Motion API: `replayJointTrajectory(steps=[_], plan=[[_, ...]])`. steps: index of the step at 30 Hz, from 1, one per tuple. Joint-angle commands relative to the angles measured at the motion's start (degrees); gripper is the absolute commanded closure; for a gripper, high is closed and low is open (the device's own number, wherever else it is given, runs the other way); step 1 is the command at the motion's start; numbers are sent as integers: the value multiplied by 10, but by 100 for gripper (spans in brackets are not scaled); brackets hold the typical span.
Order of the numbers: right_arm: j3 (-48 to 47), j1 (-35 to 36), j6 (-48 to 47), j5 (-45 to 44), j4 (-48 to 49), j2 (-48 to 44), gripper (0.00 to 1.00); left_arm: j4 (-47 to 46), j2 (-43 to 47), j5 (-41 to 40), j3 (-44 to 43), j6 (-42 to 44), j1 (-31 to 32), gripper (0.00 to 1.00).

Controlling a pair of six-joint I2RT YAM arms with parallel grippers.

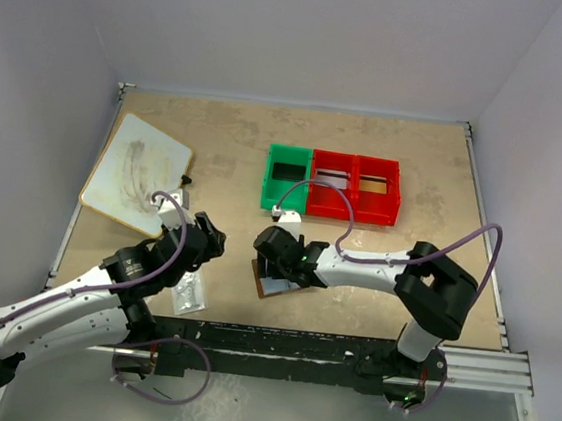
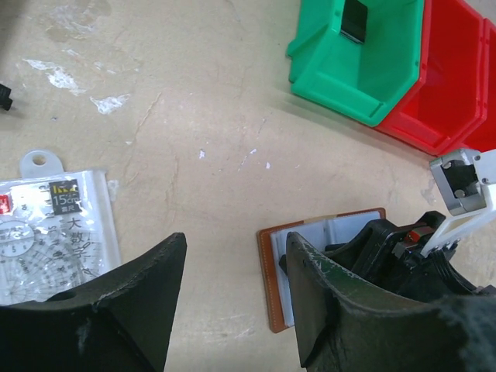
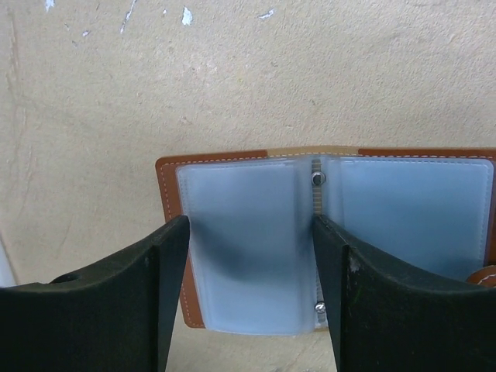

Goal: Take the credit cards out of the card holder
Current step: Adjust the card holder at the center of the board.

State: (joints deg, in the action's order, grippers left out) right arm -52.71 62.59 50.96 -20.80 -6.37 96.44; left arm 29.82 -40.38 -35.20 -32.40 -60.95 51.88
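Observation:
The card holder (image 1: 260,281) (image 3: 248,232) lies opened flat on the table, brown leather outside, frosted bluish-grey pockets up. No credit cards show; the pockets are too cloudy to see into. My right gripper (image 1: 273,263) (image 3: 249,225) hangs open just above the holder, its fingers either side of the left pocket page. My left gripper (image 1: 214,239) (image 2: 234,240) is open over bare table just left of the holder (image 2: 273,267), with nothing between its fingers.
A clear speckled packet (image 1: 188,292) (image 2: 54,225) lies left of the holder. A white board (image 1: 136,170) sits at the back left. A green bin (image 1: 286,178) (image 2: 341,70) and red bins (image 1: 354,188) stand behind the holder.

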Motion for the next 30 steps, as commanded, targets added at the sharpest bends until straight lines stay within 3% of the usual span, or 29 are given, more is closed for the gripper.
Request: replayJointTrajectory(steps=[1, 13, 22, 30], plan=[[-21, 7, 6, -35, -75, 33, 33, 22, 2, -24, -26, 0, 1, 47], [-55, 17, 24, -49, -114, 61, 42, 31, 4, -30, -30, -10, 1, 47], [48, -2, 2, 78, 67, -23, 50, -39, -31, 44, -7, 12, 1, 47], [122, -55, 36, 140, 144, -59, 57, -134, -79, 139, 15, 36, 1, 47]])
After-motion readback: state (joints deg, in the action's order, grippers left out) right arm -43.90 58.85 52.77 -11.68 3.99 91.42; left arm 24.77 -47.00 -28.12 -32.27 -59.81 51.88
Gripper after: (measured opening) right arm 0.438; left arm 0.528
